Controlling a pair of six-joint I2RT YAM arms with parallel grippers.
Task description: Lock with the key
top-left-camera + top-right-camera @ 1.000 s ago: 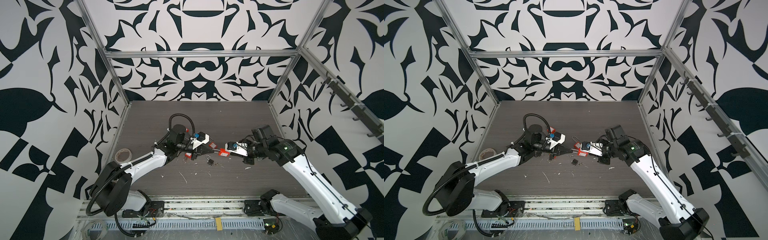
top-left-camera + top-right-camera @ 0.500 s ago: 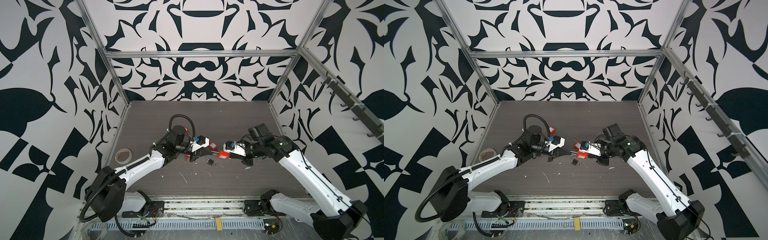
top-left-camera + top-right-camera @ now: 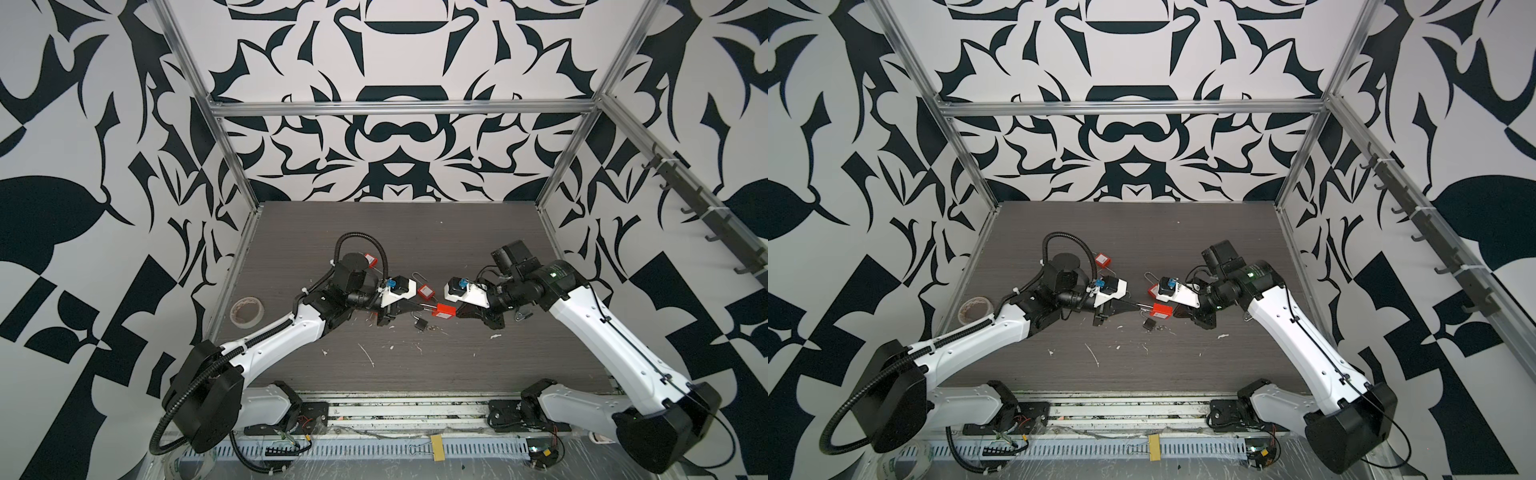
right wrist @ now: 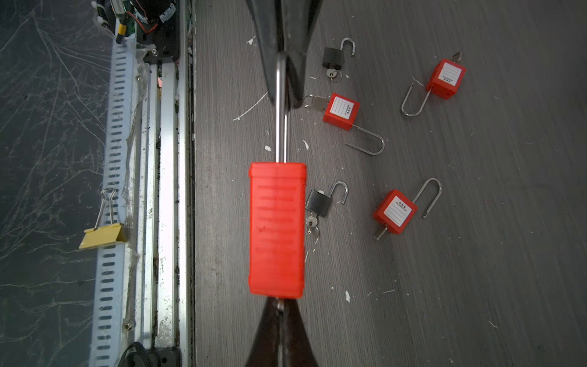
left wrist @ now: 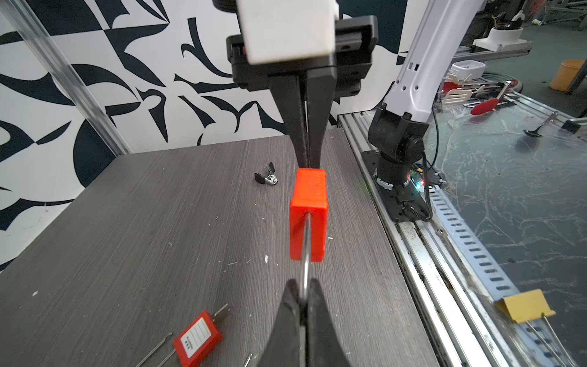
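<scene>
Overhead, in both top views, your two arms meet above the middle of the surface [image 3: 415, 232] and carry the red padlock [image 3: 446, 311] between them, clear of the wood. Your left pincer [image 3: 415, 306] is closed on the shackle end. Your right pincer [image 3: 460, 311] is closed at the opposite end of the body. A small black padlock [image 3: 420, 324] and a spare red padlock [image 3: 425, 291] lie on the surface close by. A tape roll [image 3: 247, 311] sits near its left edge.

Left wrist view: the fingers of your left pincer [image 5: 305, 305] press together on the steel shackle [image 5: 305, 251], which runs straight into the red padlock [image 5: 308, 216]. Beyond it, your right pincer [image 5: 307, 159] meets the far face, fingers together. A spare red padlock [image 5: 197, 341] lies on the surface nearby.

Right wrist view: your right pincer [image 4: 279, 306] grips a sliver of metal, the key [image 4: 280, 305], at the base of the red padlock [image 4: 276, 228]. Most of the key is hidden. The shackle [image 4: 280, 127] leads away into the left pincer [image 4: 283, 95]. Three spare red padlocks [image 4: 395, 211] and two small black padlocks [image 4: 318, 203] lie alongside, shackles open.
</scene>
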